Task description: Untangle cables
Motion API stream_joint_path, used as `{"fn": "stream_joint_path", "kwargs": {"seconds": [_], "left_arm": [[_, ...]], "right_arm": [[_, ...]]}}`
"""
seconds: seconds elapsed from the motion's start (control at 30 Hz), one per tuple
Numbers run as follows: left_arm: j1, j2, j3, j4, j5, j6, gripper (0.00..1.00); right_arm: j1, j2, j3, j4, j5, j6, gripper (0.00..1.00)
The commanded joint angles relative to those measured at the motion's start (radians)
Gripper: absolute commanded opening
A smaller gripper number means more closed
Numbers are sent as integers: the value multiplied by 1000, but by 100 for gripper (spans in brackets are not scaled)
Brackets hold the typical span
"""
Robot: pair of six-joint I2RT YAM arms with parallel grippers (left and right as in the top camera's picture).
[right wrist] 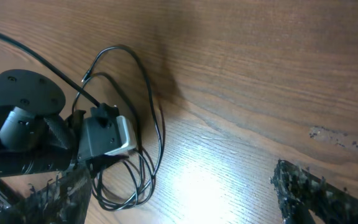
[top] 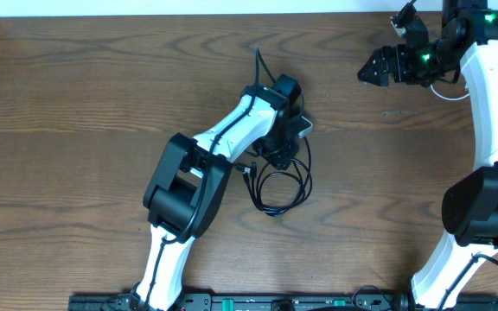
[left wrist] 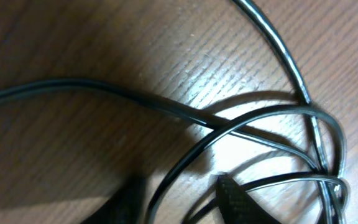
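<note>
Black cable (top: pixel 282 186) lies in loose, overlapping loops near the middle of the wooden surface (top: pixel 76 104). The left fingers (left wrist: pixel 235 202) sit low over the coil, parted, with one strand running between their tips. The right fingers (right wrist: pixel 316 193) are spread wide and hold nothing, well apart at the far right corner.

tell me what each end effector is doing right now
left end effector: open, a black cable strand between its fingers
right end effector: open, empty
</note>
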Motion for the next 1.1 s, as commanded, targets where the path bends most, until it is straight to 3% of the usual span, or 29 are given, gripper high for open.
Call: {"fn": "stream_joint_path", "kwargs": {"seconds": [0.0, 0.13, 0.33, 0.5, 0.67, 1.07], "left_arm": [[-3, 39, -1, -3, 3, -1, 23], [-3, 39, -1, 5, -27, -40, 8], [-1, 10, 38, -5, -248, -276, 8], [1, -129, 121, -50, -254, -377, 7], [2, -345, 138, 6, -250, -487, 7], [2, -663, 138, 123, -251, -515, 7]], "right_arm": [[0, 9, -5, -1, -3, 6, 89], [0, 9, -5, -2, -3, 6, 89], [0, 9, -5, -8, -3, 6, 89], [1, 9, -5, -8, -4, 6, 89], [13, 9, -5, -8, -4, 6, 89], [102, 9, -5, 3, -51, 6, 89]]}}
